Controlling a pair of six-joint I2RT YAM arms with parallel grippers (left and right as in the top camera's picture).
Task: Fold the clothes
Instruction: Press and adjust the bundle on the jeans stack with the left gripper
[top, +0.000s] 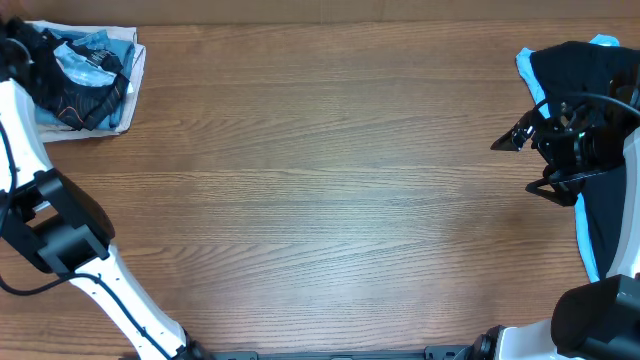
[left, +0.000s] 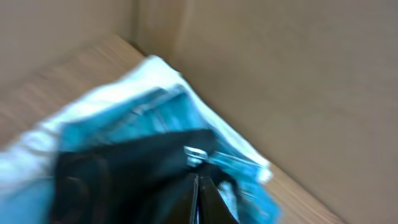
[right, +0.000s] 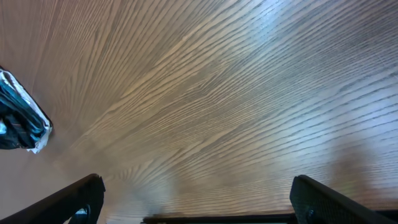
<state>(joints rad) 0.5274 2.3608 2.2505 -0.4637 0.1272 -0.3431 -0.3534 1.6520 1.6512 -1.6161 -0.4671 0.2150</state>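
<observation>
Light: we see the brown wood-grain tabletop (top: 320, 190) evenly bright | glare: pale sheen, right wrist view | blur: left wrist view smeared, black fabric shirt (left: 124, 180) unsharp | shadows: soft, faint

We see the white tubular left arm (top: 130, 305) joined by bulky black housings (top: 60, 235), with a thin black cable (top: 12, 150) running along it. The matte black right pincer (top: 512, 167) has wedge-shaped fingers (right: 74, 199) and looping cables.

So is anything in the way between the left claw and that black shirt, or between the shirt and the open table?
Nothing visible. The left claw is shut well above the shirt, which lies atop the jeans, and the table beside the pile is bare wood.
</observation>
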